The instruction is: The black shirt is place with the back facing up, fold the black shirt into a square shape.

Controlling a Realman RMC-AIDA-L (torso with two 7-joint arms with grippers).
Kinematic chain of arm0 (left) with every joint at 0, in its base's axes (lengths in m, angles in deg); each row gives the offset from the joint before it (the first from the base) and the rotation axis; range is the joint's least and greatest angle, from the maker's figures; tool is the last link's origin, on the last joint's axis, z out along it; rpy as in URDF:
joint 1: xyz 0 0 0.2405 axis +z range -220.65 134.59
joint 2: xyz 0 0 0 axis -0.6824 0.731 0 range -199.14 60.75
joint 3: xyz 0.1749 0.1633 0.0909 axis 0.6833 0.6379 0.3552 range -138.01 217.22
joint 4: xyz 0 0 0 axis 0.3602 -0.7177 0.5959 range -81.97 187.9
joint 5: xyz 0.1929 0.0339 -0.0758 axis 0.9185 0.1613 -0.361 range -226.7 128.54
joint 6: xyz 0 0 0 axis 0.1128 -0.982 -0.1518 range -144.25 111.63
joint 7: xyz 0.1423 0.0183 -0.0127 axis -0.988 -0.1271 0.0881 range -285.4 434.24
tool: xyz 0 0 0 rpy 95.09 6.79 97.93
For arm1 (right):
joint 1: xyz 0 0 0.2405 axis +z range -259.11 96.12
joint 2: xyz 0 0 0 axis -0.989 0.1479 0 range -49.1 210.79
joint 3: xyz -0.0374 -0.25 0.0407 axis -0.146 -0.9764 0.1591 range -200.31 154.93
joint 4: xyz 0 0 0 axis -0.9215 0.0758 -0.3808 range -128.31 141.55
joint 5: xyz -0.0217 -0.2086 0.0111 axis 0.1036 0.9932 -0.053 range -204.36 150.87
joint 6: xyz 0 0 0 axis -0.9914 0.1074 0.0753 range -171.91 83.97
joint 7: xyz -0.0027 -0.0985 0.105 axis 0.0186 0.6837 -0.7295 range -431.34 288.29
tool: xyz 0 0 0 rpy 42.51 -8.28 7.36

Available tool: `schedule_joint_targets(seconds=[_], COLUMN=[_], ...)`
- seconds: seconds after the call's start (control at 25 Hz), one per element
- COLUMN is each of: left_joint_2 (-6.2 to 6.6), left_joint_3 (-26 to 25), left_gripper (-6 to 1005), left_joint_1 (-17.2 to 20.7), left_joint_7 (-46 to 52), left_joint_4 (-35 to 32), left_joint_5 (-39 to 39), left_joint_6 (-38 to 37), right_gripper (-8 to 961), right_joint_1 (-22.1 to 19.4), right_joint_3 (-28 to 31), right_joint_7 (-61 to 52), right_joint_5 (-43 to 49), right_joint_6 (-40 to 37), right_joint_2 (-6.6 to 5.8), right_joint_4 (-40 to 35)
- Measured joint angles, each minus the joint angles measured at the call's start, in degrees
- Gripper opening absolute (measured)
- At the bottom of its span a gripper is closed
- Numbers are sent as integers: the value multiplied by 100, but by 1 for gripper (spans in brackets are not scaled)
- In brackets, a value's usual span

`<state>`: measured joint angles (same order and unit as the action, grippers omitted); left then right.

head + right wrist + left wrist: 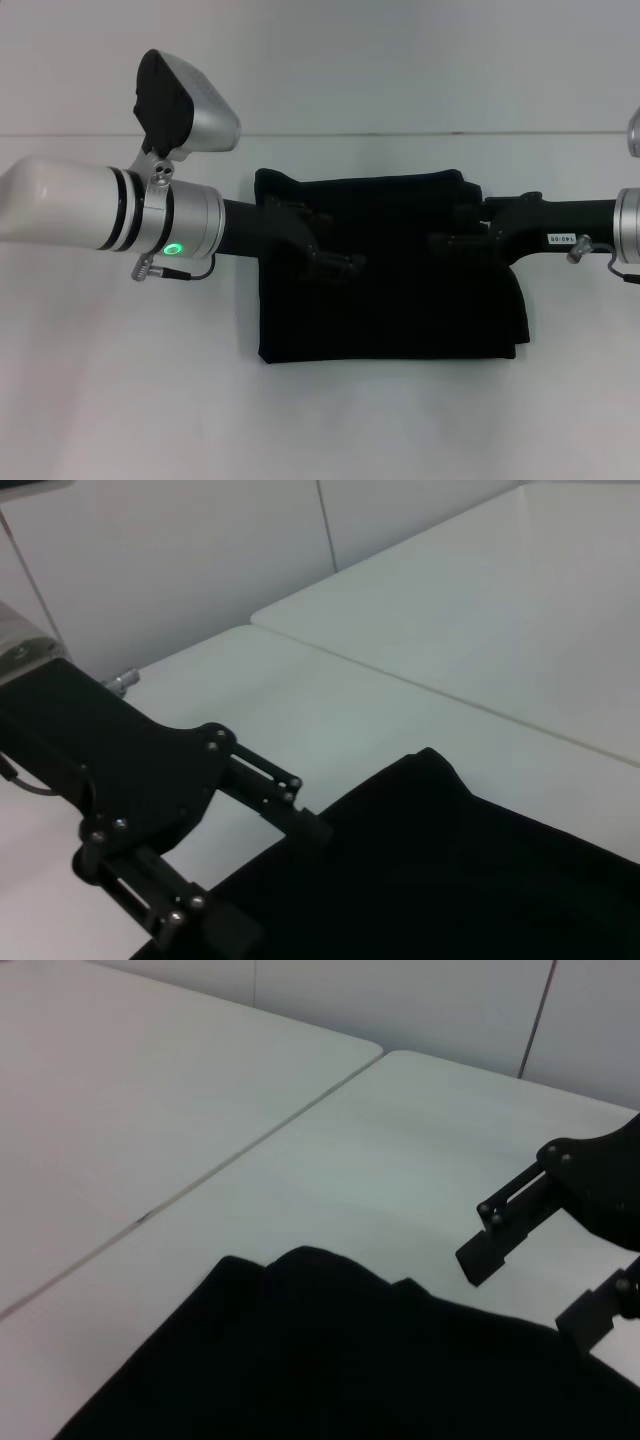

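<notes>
Fabric, black and soft, makes up the short-sleeved shirt [390,270] lying folded into a broad rectangle at the middle of the white counter [120,400], wider than it is tall. Its near edge is straight, while the far left corner and the lower right corner show loose layers slightly out of line. No lettering shows on the upper face. Judging by this shape, the sleeves and body are already folded in, and a further fold across the width would probably be needed to reach a square.

The left gripper [335,262] reaches in from the left and sits over the shirt's left part, its black fingers pointing toward the centre. In the right wrist view this left gripper [275,865] shows its fingers spread apart with nothing between them, both fingers over the cloth. The right gripper [445,240] comes in from the right, level with the left one, over the shirt's right upper part. The left wrist view shows this right gripper [535,1285] with fingers likewise spread and empty at the shirt's edge. Both grippers seem placed symmetrically so that each can take one side of the cloth for a joint fold.

A seam [190,1185] between counter panels runs beyond the shirt.
</notes>
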<state>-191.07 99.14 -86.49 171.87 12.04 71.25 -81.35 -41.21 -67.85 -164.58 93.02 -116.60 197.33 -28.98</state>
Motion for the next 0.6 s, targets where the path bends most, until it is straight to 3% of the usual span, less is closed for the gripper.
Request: schedule_joint_targets(seconds=[0.6], left_joint_2=[56], left_joint_3=[-243], left_gripper=[766], left_joint_1=[113], left_joint_7=[-143], left_joint_4=[-30], left_joint_5=[-1], left_joint_6=[-19], right_gripper=[711], right_joint_1=[-18], right_joint_3=[-9], right_joint_7=[5], right_joint_5=[3], right_joint_6=[40], right_joint_2=[-64], right_joint_4=[1])
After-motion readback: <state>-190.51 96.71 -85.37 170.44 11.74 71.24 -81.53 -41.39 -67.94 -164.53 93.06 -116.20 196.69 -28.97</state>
